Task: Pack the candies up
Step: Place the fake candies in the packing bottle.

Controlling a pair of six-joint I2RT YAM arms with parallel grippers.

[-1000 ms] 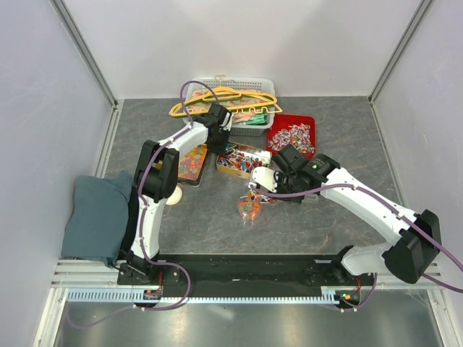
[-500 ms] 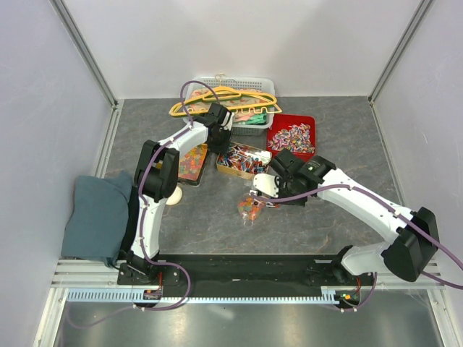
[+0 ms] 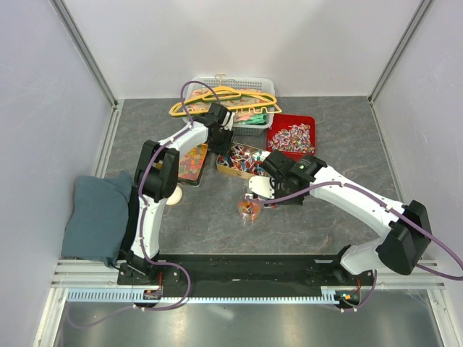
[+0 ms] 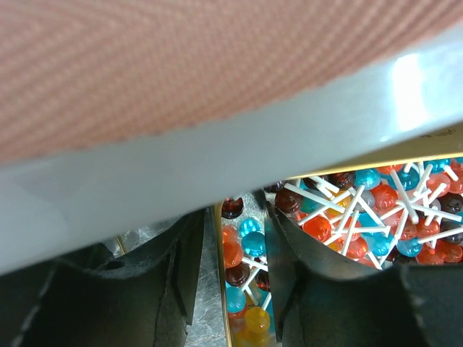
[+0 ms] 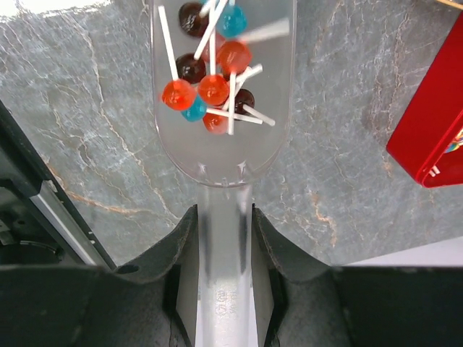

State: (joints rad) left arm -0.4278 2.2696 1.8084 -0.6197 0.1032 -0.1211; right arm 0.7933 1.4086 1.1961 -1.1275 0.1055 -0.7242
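Over the left rim of the tin (image 4: 222,303) I have the left gripper (image 4: 231,217), its fingers standing apart. The gold rim runs up the gap between them and nothing is gripped. A blurred pinkish surface with a pale band fills the upper part of this wrist view, and I cannot tell what it is.

Inside the tin lie the lollipops (image 4: 318,228), with red, blue, brown and orange heads on white sticks. On the side of the tin toward the arm bases, a little apart from it, the right gripper (image 5: 222,217) is closed on the handle of a clear scoop (image 5: 217,163). The scoop hangs above the grey table (image 5: 87,108), and its bowl carries about ten more lollipops.

Just beside the tin on its left, a shallow tray (image 3: 203,150) holds the gummies (image 3: 189,163). Just beside the tin on its right and slightly farther back, a red tray (image 3: 312,121) holds the wrapped candies (image 3: 292,136). Behind the tin stands a white basket (image 3: 265,84) with yellow hangers (image 3: 217,101) lying across it. Well apart from the tin, at the table's left edge, is a folded grey-blue cloth (image 3: 98,217).
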